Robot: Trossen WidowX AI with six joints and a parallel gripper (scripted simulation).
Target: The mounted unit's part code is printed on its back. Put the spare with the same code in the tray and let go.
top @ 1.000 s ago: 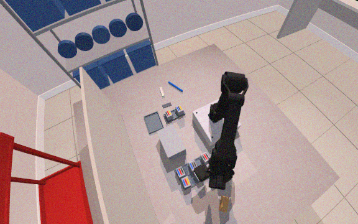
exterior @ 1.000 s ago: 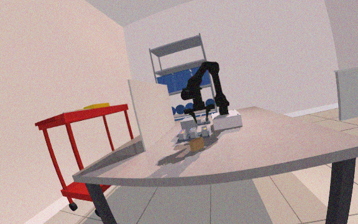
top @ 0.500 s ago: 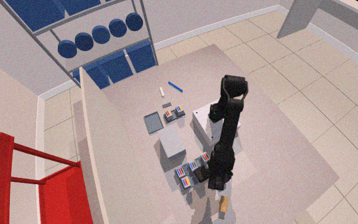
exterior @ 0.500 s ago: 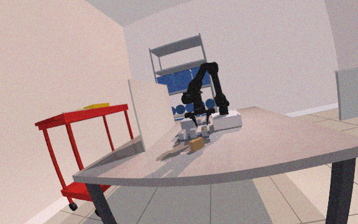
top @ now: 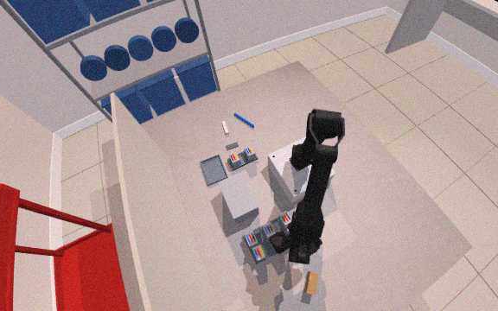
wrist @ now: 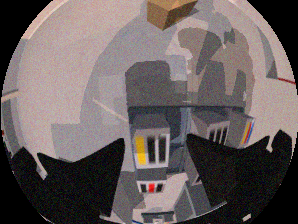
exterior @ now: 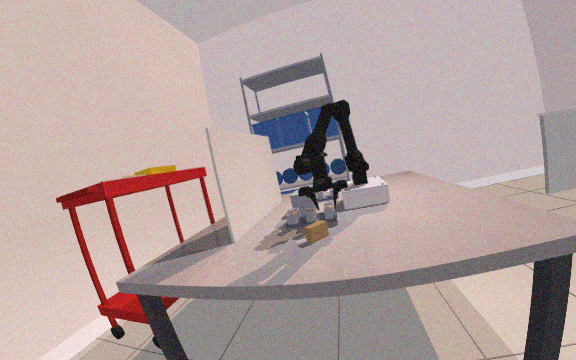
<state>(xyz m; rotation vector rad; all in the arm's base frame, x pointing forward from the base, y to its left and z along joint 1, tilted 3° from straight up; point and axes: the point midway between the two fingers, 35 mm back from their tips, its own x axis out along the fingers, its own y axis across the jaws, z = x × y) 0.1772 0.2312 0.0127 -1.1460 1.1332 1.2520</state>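
Wrist view: the gripper (top: 296,249) (exterior: 326,205) (wrist: 156,140) stands partly open, roughly 2/3 of its range, with nothing gripped. Its 2 fingers reach down on either side of a yellow-and-black-striped spare (exterior: 329,212) (wrist: 151,145). That unit sits in the spares rack (wrist: 185,107) and is probably the one being lined up; whether its code matches cannot be judged, as the printing is unreadable here. Just beside it are more striped units, 4 of which show in the top view. A wooden block (top: 312,282) (exterior: 316,232) (wrist: 167,12) lies past the rack.

Farther out, beyond the pale grey box (top: 239,196), the shallow tray (top: 213,169) has no spare in it. Near it, a small holder (top: 244,163) bears 2 striped units; I cannot tell whether either is the mounted one.

So the reach to a spare looks nearly done, assuming the code has been read. Left to do: close on the unit, lift it clear of its neighbours, carry it to the tray, set it down and let go.
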